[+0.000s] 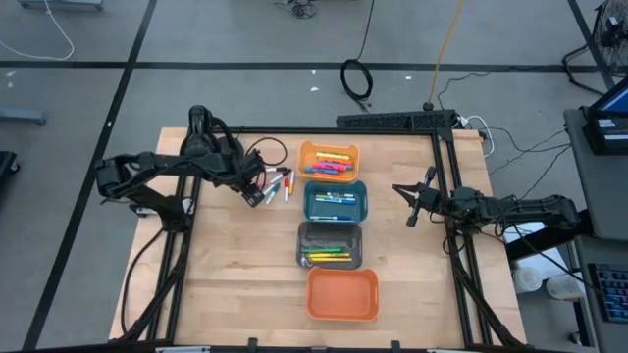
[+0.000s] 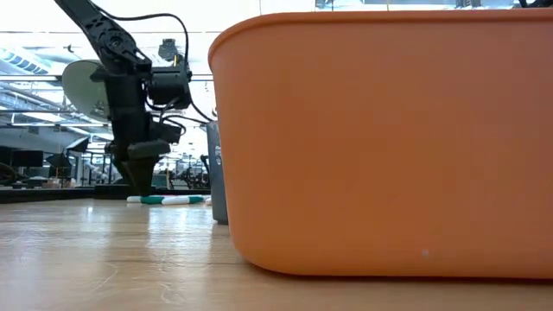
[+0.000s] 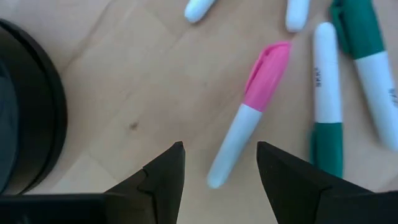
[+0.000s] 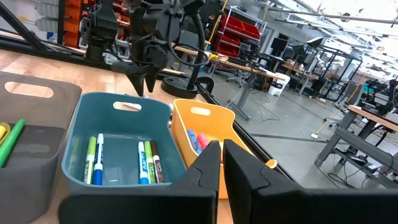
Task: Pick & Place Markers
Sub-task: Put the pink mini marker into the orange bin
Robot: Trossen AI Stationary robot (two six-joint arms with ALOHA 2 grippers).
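Several loose markers [image 1: 282, 183] lie flat on the wood left of the bins. My left gripper [image 1: 257, 192] points down over them, open. In the left wrist view its fingers [image 3: 166, 171] stand on either side of the white end of a pink-capped marker [image 3: 249, 121] without touching it. Green-and-white markers [image 3: 326, 93] lie beside that one. More markers lie inside the light orange bin [image 1: 329, 162], the teal bin [image 1: 336, 202] and the grey bin [image 1: 331, 244]. My right gripper [image 1: 412, 203] hangs shut above the table, right of the teal bin.
The four bins stand in a column down the table's middle, the orange bin [image 1: 342, 294] nearest and filling the low view [image 2: 380, 138]. A dark cable [image 1: 267, 152] loops behind the loose markers. Bare wood lies left of and in front of the markers.
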